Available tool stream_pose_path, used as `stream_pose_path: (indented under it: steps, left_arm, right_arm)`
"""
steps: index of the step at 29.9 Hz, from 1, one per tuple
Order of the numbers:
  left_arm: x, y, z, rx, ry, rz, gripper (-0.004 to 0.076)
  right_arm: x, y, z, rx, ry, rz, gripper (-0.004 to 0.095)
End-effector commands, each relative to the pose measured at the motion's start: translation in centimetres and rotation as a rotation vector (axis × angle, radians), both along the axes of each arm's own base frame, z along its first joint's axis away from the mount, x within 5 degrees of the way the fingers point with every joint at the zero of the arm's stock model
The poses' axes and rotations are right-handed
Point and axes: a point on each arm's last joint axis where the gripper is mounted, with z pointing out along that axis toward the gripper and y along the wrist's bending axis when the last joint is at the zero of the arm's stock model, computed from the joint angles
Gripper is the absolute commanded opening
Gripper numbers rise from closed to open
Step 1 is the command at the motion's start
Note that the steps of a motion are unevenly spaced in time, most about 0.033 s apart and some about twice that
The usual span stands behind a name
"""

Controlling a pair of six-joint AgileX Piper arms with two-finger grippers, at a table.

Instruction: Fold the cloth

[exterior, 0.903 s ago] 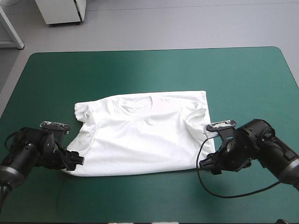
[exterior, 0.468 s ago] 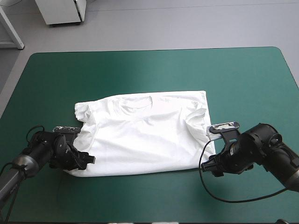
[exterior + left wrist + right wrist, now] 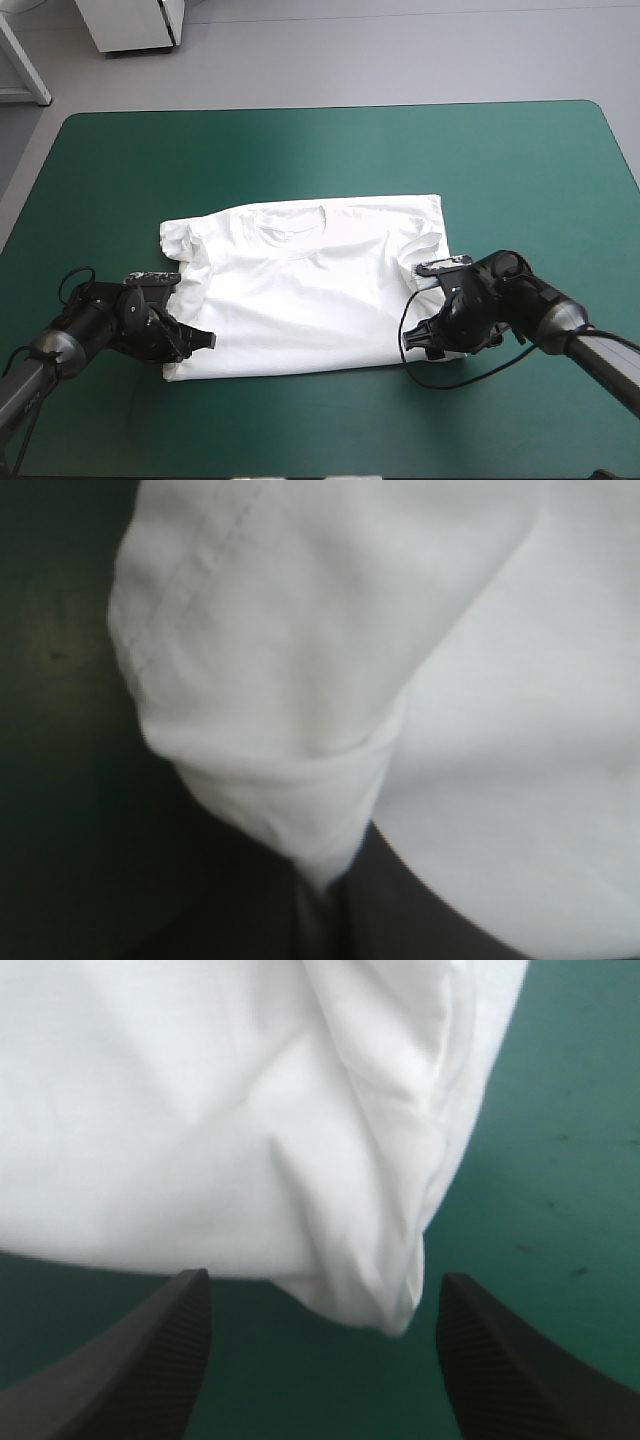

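Note:
The white T-shirt [image 3: 300,290] lies spread flat in the middle of the teal-green table, collar toward the far edge. My left gripper [image 3: 203,341] is at the shirt's near-left corner. In the left wrist view the cloth [image 3: 300,680] bunches to a point where the black fingers meet, so the left gripper [image 3: 322,880] is shut on the T-shirt. My right gripper [image 3: 412,345] is low at the near-right corner. Its fingers [image 3: 130,1350] stand apart, and the right gripper [image 3: 322,1278] is open around the rounded corner of the T-shirt [image 3: 390,1300], which lies on the cover.
Bare teal-green cover [image 3: 320,150] surrounds the shirt on all sides, with a wide strip toward the far edge and a narrower one [image 3: 300,430] toward the near edge. A white cabinet [image 3: 130,25] stands beyond the table.
My left gripper moved in to the shirt's near-left corner and closed on it, nudging the corner inward. My right gripper slid left up to the near-right corner and stayed open.

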Motion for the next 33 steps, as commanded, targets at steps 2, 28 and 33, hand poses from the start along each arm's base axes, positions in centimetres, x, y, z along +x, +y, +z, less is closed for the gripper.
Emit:
stream_pose_path:
  steps: [2, 28, 33]
  left_arm:
    - [-0.2, 0.4, -0.3, 0.050, 0.025, -0.039, -0.0006]
    - [4.8, 0.9, 10.3, 0.093, -0.213, -0.094, -0.0009]
    - [8.8, 1.5, 12.4, 0.088, -0.295, -0.083, -0.0009]
  right_arm:
    - [1.3, 0.8, -1.0, 0.003, -0.008, 0.032, 0.0588]
    - [4.1, 1.0, 6.1, 0.001, -0.336, 0.096, -0.0019]
    - [7.7, 2.2, 9.6, 0.066, -0.623, 0.089, -0.0019]
